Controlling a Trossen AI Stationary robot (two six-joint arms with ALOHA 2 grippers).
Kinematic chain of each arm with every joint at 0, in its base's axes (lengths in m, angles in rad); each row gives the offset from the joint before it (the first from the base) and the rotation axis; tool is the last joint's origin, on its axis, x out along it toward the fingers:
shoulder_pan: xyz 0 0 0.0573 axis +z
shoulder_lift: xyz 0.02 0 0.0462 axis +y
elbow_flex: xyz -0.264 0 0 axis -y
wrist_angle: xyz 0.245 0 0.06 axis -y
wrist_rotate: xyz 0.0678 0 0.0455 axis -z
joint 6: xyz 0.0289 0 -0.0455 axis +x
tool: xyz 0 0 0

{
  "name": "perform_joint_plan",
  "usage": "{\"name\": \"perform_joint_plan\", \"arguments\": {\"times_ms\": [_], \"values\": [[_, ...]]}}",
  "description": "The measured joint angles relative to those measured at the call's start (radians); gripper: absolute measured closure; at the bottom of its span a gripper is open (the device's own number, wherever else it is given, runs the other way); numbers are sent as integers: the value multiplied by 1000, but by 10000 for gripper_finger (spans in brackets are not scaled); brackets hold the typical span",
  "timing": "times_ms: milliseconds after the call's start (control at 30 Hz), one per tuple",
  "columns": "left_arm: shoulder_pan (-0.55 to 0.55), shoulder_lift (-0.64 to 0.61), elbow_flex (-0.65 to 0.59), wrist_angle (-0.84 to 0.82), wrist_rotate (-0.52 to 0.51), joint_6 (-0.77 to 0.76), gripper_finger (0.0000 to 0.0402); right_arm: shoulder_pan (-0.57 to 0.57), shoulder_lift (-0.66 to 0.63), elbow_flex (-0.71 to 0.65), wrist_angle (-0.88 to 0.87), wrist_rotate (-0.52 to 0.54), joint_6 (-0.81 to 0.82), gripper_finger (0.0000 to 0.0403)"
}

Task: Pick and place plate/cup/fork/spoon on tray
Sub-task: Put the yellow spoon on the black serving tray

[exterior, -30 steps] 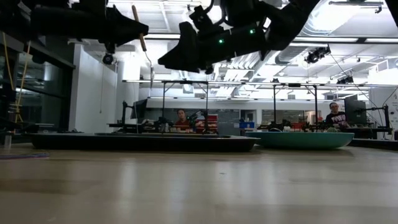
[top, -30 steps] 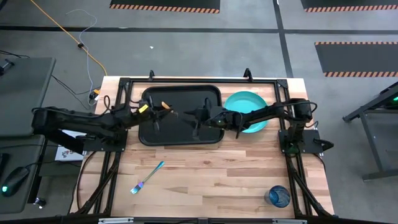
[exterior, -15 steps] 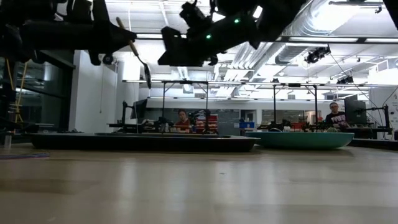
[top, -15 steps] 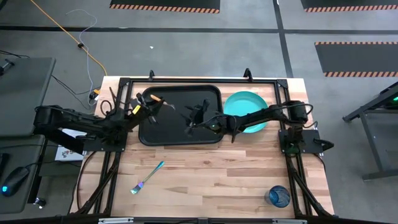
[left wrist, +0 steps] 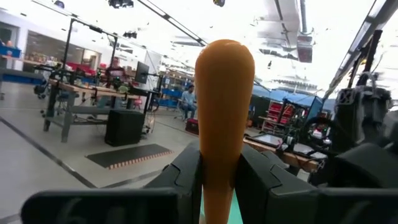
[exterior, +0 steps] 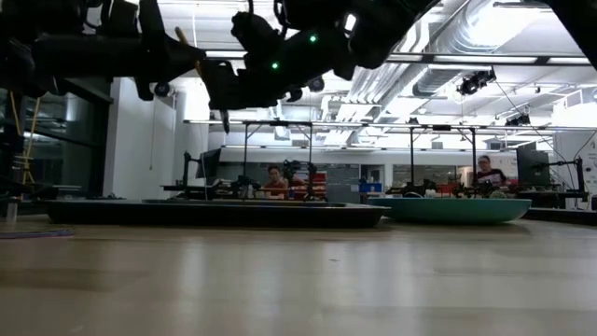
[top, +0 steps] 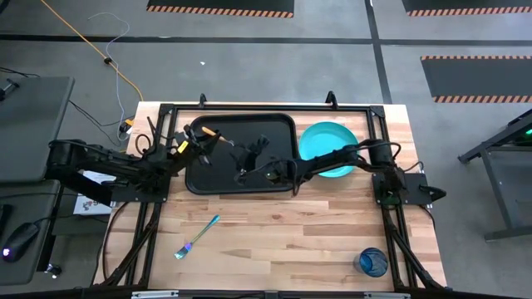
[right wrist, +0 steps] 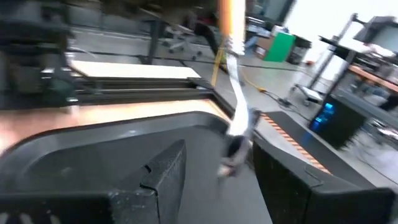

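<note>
The black tray [top: 278,131] lies at the table's far middle, and the turquoise plate [top: 326,137] lies on the table at its right. My left gripper [top: 198,143] is above the tray's left end, shut on the orange-handled spoon [top: 209,132]. My right gripper [top: 251,150] is open and empty above the tray's middle, just right of the spoon, which shows ahead of its fingers in the right wrist view [right wrist: 235,106]. The fork [top: 197,236] lies on the table near the front left. The dark-blue cup [top: 371,262] stands at the near right corner. My left gripper pinches the spoon's orange handle [left wrist: 224,134] between its two fingers, and the handle's free end [left wrist: 224,62] sticks out past them. The spoon is lifted clear above the tray and tilted, its silver bowl [exterior: 224,118] hanging lowest.
The tray [exterior: 215,215] and the plate [exterior: 452,209] lie low on the table, well below both grippers. Bare wood stretches across the table's near half between the fork and the cup. People sit at benches in the room beyond.
My right gripper has gone toward the table's left edge over the tray, closing on the spoon. My left gripper has drawn back a little toward the left and far edges with the spoon, which has tipped, then kept still.
</note>
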Motion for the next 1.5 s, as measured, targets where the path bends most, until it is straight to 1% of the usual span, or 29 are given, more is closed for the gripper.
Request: {"name": "perform_joint_plan", "arguments": {"times_ms": [133, 233, 400, 467, 567, 700, 800, 867, 1000, 1033, 1100, 1200, 1267, 1367, 1500], "values": [[-9, 0, 0, 4, 3, 0, 347, -7, 7, -4, -5, 59, 32, 226], [-17, 0, 0, 13, 3, 0, 347, -10, 7, -5, 0, 83, 33, 226], [-17, -1, 0, 14, 2, -1, 347, -10, 7, -6, 10, 83, 37, 236], [-17, -1, 0, 15, 4, -5, 347, -9, 7, -6, 15, 83, 41, 251], [-17, -1, 0, 14, 4, -15, 347, -9, 7, -7, 16, 80, 65, 285], [-17, -1, 0, 11, 3, -18, 347, -9, 7, -7, 16, 79, 65, 340], [-16, -1, 0, 6, -6, -17, 347, -11, 7, -7, 18, 100, 64, 383], [-16, 0, 0, 1, -7, -17, 347, -11, 7, -7, 17, 116, 60, 394], [-17, 0, 0, -4, 2, -18, 346, -9, 7, -7, 7, 158, 51, 397], [-17, 1, 0, -5, 6, -18, 338, -9, 7, -7, 5, 165, 38, 399], [-19, -1, 0, 9, 25, -19, 308, -11, 6, -7, -4, 173, 33, 401], [-18, -2, 0, 6, 24, 18, 261, -12, 6, -7, -36, 186, 32, 403], [-18, -3, 0, 9, 25, 47, 240, -15, 6, -8, -64, 214, 31, 403], [-18, -10, 0, 2, 39, 86, 221, -17, 6, -8, -122, 250, 32, 403], [-18, -27, 0, -5, 56, 113, 216, -22, 4, -8, -184, 283, 30, 403]]}}
